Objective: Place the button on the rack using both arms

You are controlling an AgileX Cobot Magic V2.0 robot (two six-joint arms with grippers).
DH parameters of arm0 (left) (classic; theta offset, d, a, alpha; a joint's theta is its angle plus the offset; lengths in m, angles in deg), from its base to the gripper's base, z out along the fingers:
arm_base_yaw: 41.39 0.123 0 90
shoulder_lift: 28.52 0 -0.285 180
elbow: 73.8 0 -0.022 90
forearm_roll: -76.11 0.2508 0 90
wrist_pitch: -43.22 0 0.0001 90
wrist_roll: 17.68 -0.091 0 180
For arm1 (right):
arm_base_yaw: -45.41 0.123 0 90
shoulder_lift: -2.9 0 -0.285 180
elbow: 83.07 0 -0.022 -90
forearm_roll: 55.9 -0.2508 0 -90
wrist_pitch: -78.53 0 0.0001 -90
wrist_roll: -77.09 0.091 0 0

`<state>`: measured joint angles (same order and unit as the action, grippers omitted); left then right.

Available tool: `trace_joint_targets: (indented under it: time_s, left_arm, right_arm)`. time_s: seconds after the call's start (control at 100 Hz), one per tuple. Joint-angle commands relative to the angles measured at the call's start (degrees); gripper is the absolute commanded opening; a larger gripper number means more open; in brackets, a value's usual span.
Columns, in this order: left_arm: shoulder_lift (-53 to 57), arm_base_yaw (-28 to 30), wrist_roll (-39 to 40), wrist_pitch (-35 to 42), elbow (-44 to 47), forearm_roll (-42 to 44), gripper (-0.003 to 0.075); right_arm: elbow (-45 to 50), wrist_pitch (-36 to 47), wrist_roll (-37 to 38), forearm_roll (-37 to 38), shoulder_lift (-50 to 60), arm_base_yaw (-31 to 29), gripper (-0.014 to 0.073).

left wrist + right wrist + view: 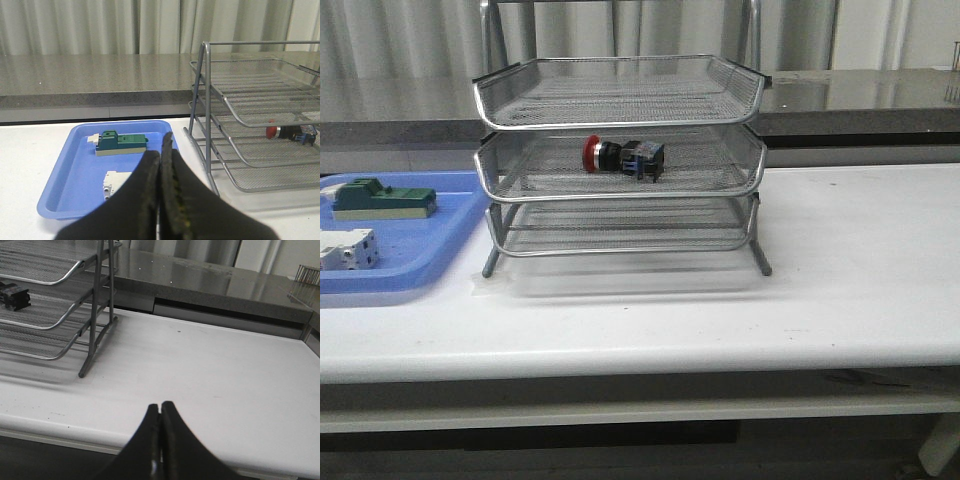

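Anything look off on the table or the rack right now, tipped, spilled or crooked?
Nothing stands out. The button lies on its side in the middle tier of the rack, whose tiers sit level. The blue tray holds its two blocks neatly. The left gripper and right gripper are shut, away from the rack.
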<state>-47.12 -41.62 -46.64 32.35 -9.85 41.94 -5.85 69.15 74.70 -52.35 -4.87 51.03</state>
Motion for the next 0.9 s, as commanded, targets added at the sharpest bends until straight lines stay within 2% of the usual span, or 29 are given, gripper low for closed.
trace_joint_targets:
  time_s: [0.0, 0.89]
  left_arm:
    - [-0.4, 0.1, 0.6, 4.2, -1.6, -0.9, -0.002]
    - [-0.4, 0.1, 0.6, 4.2, -1.6, -0.9, -0.002]
  right_arm:
    - [0.1, 6.3, -0.2, -0.7, 1.6, -0.2, -0.0065]
    - [1.6, 6.4, -0.2, -1.1, 1.5, -0.2, -0.0065]
